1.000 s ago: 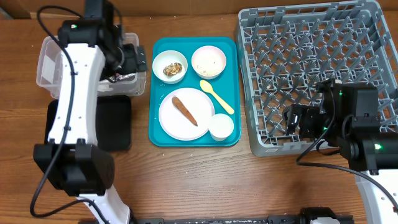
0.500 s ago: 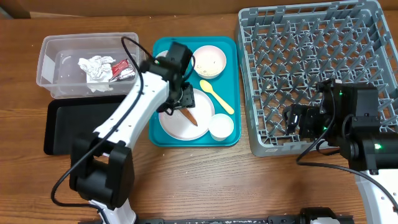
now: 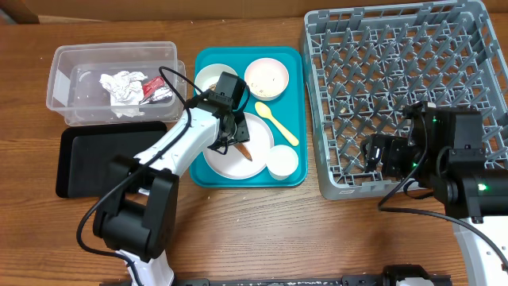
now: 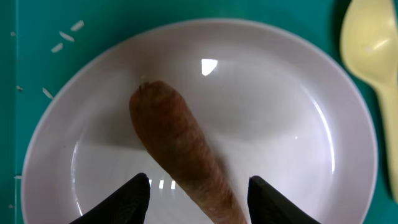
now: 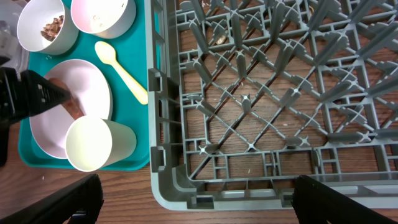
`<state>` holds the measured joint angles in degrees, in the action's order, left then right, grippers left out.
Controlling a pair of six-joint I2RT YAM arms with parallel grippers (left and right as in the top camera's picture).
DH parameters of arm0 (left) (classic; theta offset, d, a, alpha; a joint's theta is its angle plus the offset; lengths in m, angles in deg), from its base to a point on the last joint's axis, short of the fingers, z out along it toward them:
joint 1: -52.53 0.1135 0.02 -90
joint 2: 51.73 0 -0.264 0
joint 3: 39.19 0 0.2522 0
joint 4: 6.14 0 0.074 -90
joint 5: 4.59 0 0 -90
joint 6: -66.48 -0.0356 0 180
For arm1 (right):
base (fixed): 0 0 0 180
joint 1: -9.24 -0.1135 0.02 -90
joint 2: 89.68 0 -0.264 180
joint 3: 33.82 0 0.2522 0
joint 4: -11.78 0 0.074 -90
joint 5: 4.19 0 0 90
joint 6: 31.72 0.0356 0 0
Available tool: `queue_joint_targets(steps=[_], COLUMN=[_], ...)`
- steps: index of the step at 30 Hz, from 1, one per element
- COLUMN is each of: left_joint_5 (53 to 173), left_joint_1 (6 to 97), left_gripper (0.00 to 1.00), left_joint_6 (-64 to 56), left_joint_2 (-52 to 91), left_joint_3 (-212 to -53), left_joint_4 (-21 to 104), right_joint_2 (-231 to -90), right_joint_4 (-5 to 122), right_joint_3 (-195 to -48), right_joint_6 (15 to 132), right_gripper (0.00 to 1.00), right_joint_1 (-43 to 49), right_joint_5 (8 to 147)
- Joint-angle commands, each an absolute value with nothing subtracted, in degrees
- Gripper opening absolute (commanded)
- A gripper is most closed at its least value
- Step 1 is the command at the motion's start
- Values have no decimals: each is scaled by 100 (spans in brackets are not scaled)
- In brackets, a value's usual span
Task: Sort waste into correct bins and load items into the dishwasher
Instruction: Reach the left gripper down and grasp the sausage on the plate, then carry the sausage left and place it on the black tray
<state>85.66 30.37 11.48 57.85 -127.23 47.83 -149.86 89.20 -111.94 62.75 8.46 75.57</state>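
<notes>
A long brown food lump (image 4: 180,149) lies on the white plate (image 4: 286,124) on the teal tray (image 3: 286,176). My left gripper (image 4: 198,198) is open, low over the plate, its fingers either side of the lump's near end; in the overhead view it (image 3: 225,135) covers the plate's left part. The crumpled napkin (image 3: 119,86) and red wrapper (image 3: 155,89) lie in the clear tub (image 3: 63,67). The black tray (image 3: 87,159) sits below it. Two bowls (image 3: 266,78), (image 3: 208,78), yellow spoon (image 3: 278,123) and cup (image 3: 282,161) stand on the teal tray. My right gripper (image 5: 196,199) is open above the grey rack's (image 3: 397,95) front left corner.
Loose rice grains (image 4: 65,40) lie on the teal tray beside the plate. The left bowl (image 5: 45,25) holds brown scraps. Bare wooden table (image 3: 262,230) runs along the front, in front of the trays and the rack.
My left arm swung from over the clear tub across to the teal tray and came down over the plate, jaws now straddling the brown lump. The right arm has not moved.
</notes>
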Motion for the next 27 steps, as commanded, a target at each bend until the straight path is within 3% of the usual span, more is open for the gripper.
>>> queue_joint_targets(steps=[1,7,10,12,14,18,21,27], left_joint_5=[8649,8658,8695,8693,8706,8623,8247,7912], left_joint_1=[2998,3000,3000,3000,3002,3040,3214,3540], left_gripper=[56,55,36,14,4,4,4,4], left_joint_6=[1111,1074,1074,1070,976,315,-146,-515], left_joint_2=[5925,6356,6539,6559,6548,6548,6548,6548], left_joint_3=[-12653,-12653,-12653,-12664,-12797,-13796,-15610,-17822], left_joint_4=[4800,4586,4578,4608,4737,5729,7441,9633], right_joint_2=[-14960,-14960,-14960,-14960,-14960,-14960,-14960,-14960], right_joint_4=[8894,8891,8894,8894,8894,8894,8891,8872], right_joint_3=[-11229,-11229,-11229,-11229,-11229,-11229,-11229,-11229], right_joint_6=[6279,6279,6279,6279,6279,6277,6277,6277], right_gripper=[100,100,100,100,100,100,100,100], right_joint_1=[862,862,862,862,862,862,862,862], right_joint_5=[7520,7520,7520,7520,7520,7522,7522,7520])
